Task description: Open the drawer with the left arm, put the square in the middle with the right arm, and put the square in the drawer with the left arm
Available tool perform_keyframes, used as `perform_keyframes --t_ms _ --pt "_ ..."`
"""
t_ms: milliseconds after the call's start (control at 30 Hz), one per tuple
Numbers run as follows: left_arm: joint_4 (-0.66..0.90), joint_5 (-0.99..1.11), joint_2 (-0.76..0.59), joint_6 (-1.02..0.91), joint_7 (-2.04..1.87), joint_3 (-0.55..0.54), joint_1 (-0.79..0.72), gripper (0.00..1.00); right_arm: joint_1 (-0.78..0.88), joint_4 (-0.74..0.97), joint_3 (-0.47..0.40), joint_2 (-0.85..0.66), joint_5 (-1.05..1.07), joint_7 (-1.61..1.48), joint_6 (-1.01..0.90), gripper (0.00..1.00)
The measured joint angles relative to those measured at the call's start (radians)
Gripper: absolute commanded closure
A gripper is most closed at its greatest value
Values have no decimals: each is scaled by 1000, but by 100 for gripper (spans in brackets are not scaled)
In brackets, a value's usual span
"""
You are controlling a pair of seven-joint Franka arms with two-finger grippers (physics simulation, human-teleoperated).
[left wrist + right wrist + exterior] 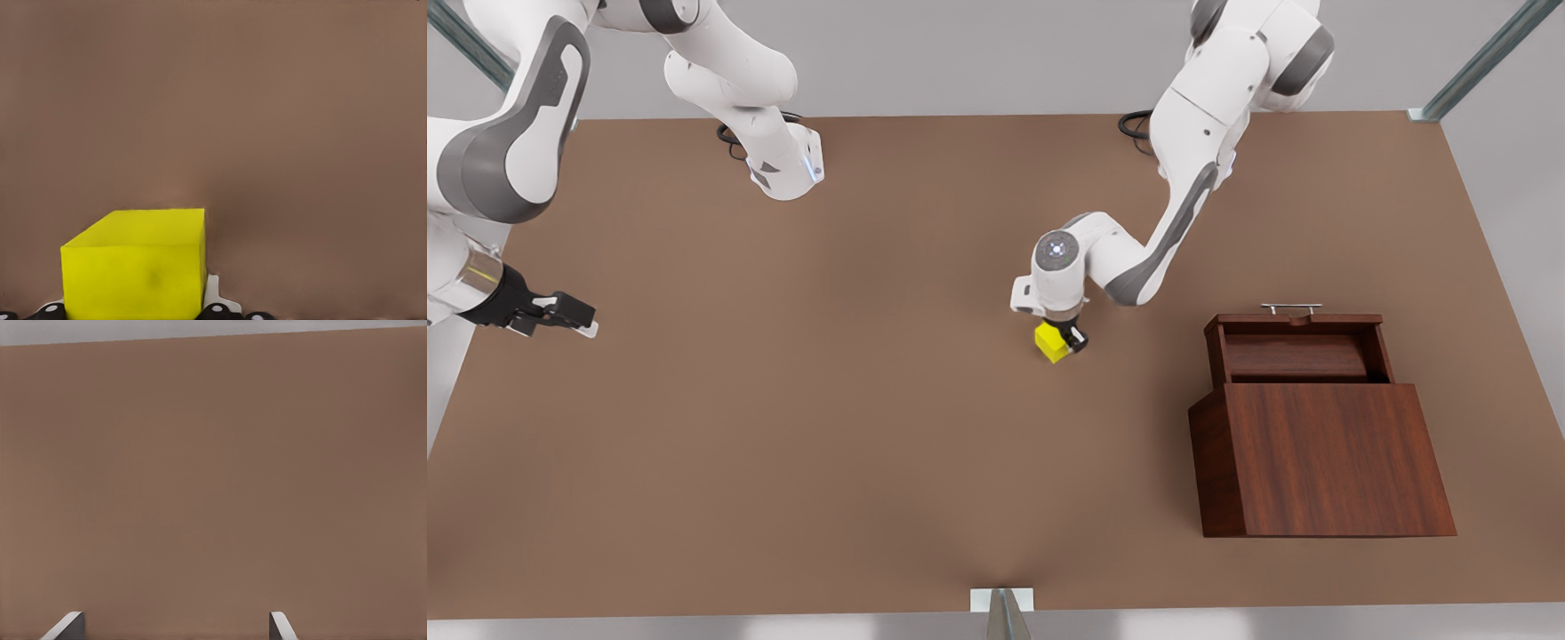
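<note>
Drawer [1303, 351] already pulled out of the cabinet [1325, 458], handle [1291, 308] on its far side, interior bare; cabinet seated near the tabletop [783, 427] edge on the front view's right. Square [1052, 341] located in the central zone of the tabletop, slightly toward the cabinet side, and also prominent in the left wrist view [137, 263]. Left end effector [1064, 338] lowered onto the square, fingers closed against its sides; contact with the tabletop underneath not resolvable, so lift status undetermined. Right end effector [560, 313] parked above the tabletop edge on the front view's left, well apart from all task items, fingers [67, 627] spread wide with nothing between them; waiting. Judged stage: pick-up for the final transfer into the drawer. Risks from here: slip or rotation of the square in the grasp if pad contact sits low or off-centre, though the wrist view shows the cube filling the gap between the fingers; collision of the carried square or the fingers with the drawer's near wall if transfer height is too low; release short of the tray, leaving the square on the cabinet's slanted top and sliding off; nudging the drawer partly shut on approach.
</note>
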Motion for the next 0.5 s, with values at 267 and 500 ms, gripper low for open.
perform_keyframes --t_ms 267,500 --pt "124 -189 -179 -363 422 184 3 33 2 0 0 0 2 -1 -1 0" --pt "111 -268 -215 -428 1012 526 5 33 -3 1 -2 0 2 -2 -1 0"
